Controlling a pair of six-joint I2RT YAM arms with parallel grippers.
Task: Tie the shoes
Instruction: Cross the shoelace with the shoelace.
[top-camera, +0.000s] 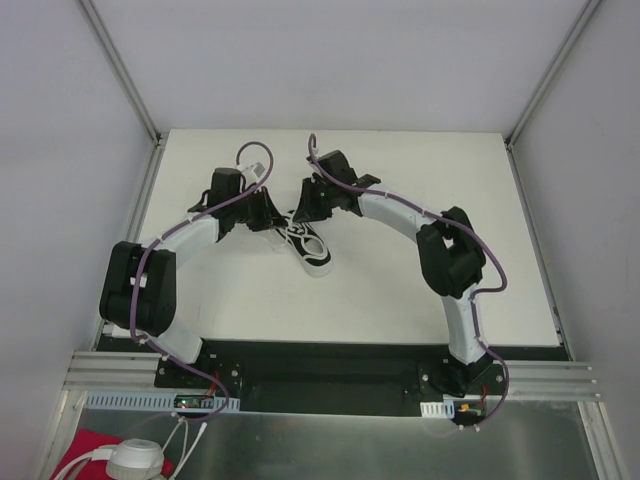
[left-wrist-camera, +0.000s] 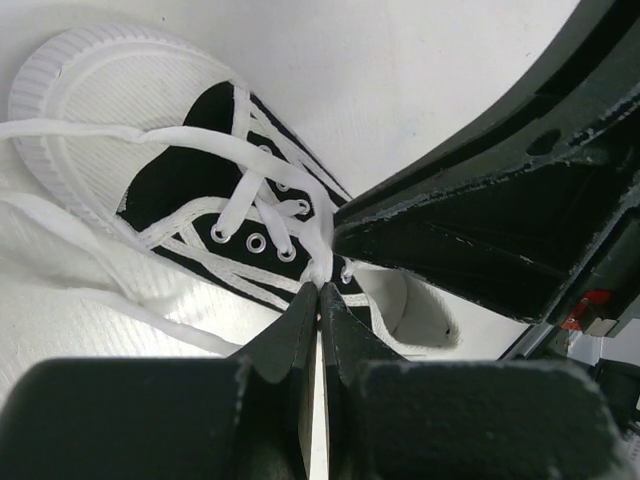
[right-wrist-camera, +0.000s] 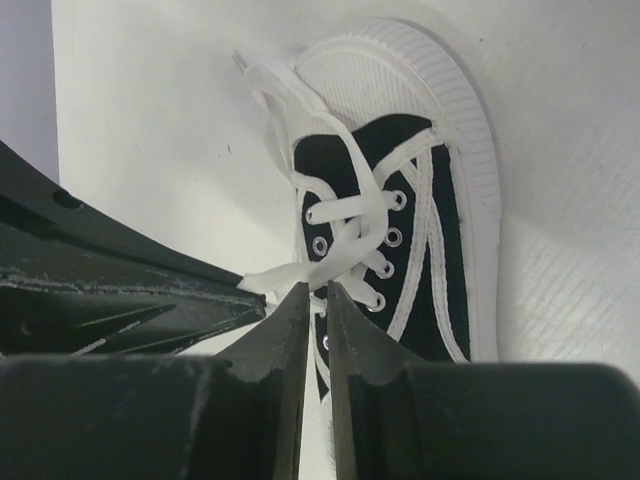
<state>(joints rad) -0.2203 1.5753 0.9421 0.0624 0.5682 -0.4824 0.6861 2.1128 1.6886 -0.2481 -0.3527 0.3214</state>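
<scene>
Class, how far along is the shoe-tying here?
Done: the white laces are threaded up the black canvas sneaker with white sole. In hand: the left hand and right hand each appear to pinch lace at the top of the lacing. Left: no knot or bow shows yet.

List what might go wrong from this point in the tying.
1. The left gripper and right gripper pinch the laces almost touching each other; they may collide.
2. Only the fingertips hold the thin laces, so one may slip free.
3. Nothing pins the sneaker; pulling may drag it.
</scene>
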